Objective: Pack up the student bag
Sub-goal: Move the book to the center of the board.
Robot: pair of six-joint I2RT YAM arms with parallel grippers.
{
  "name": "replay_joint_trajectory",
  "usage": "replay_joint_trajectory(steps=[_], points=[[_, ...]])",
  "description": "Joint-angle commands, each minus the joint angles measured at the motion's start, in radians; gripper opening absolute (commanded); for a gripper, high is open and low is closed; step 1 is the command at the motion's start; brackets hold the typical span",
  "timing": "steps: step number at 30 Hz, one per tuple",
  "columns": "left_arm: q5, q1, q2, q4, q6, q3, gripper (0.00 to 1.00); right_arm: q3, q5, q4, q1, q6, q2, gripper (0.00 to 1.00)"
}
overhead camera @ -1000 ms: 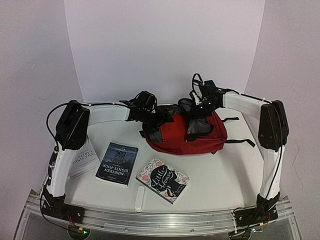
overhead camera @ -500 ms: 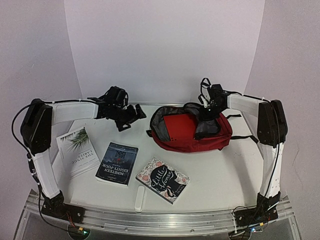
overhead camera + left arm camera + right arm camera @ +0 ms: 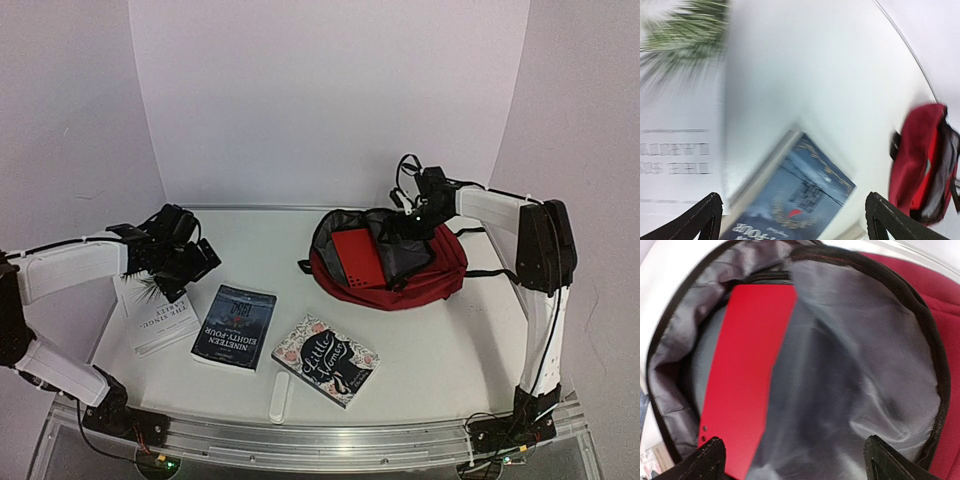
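The student bag (image 3: pixel 432 272) lies at the back right of the table, dark red, its mouth gaping wide with grey lining (image 3: pixel 855 365) showing. A flat bright red folder (image 3: pixel 358 258) lies inside it (image 3: pixel 750 375). My right gripper (image 3: pixel 402 230) hovers over the bag's mouth, open and holding nothing (image 3: pixel 795 465). My left gripper (image 3: pixel 185 268) is open too, at the far left above a white book with a palm leaf (image 3: pixel 158 312). In the blurred left wrist view, the blue "Nineteen Eighty-Four" book (image 3: pixel 800 200) lies between its open jaws (image 3: pixel 792 225), and the bag (image 3: pixel 922 160) shows at the right edge.
The blue book (image 3: pixel 235 326) lies left of centre, and a flowered "Little Women" book (image 3: pixel 326 360) at centre front. A small white flat object (image 3: pixel 281 398) rests near the front rail. Black bag straps (image 3: pixel 490 282) trail toward the right arm.
My left arm swung away from the bag to the far left over the books. My right gripper opened and let go of the bag's flap; the mouth now lies wide.
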Motion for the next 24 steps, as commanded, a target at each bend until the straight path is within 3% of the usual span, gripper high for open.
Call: replay_joint_trajectory(steps=[1,9,14,24], points=[[-0.158,0.087,-0.074,-0.160,-0.131,-0.069,1.00,-0.001,-0.047,-0.008,0.028,0.004,-0.087,0.98],[-0.157,0.311,-0.170,-0.188,-0.144,-0.188,1.00,-0.012,-0.056,-0.022,0.049,-0.010,-0.119,0.98],[-0.145,0.444,-0.232,-0.166,-0.072,-0.242,1.00,-0.015,-0.068,-0.032,0.059,-0.020,-0.134,0.98],[0.081,0.667,-0.169,0.002,0.043,-0.327,1.00,0.000,-0.131,-0.047,0.088,-0.019,-0.141,0.98]])
